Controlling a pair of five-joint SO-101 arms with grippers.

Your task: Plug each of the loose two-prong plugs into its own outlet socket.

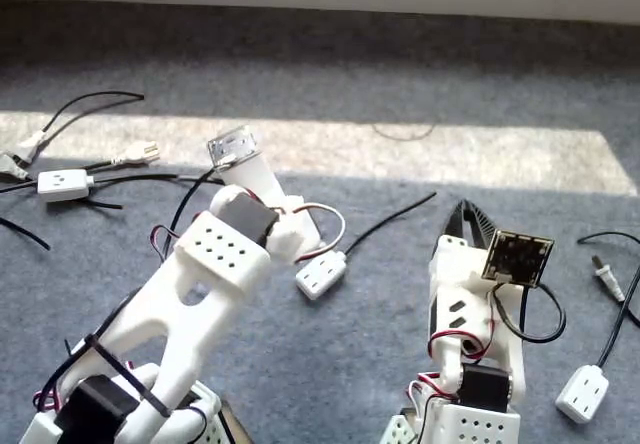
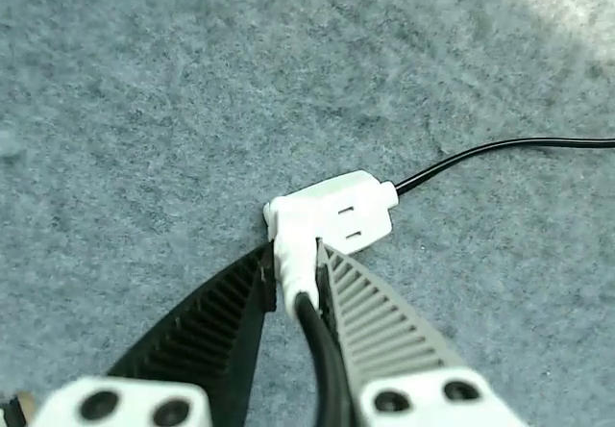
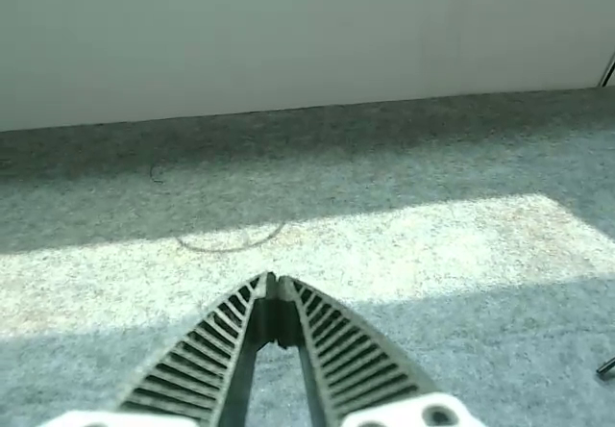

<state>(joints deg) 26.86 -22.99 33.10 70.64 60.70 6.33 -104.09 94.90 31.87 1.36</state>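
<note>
The left end effector (image 2: 296, 254) is clamped on a white plug (image 2: 291, 227), and the plug's black cord (image 2: 322, 360) runs back between the fingers. The plug's front does not yet touch the end of a white socket (image 2: 351, 211), which lies on the grey surface (image 2: 144, 110) just ahead of the fingertips. The right end effector (image 3: 275, 304) has its fingers pressed together, holding nothing. A second socket (image 1: 582, 392) lies behind it to its right, and a loose plug (image 1: 604, 275) lies well off to its right.

Grey carpet (image 1: 350, 64) w/ sunlit strip (image 1: 500, 159), thin dark loop (image 1: 405, 132) on it, pale wall (image 3: 288, 33) behind.
</note>
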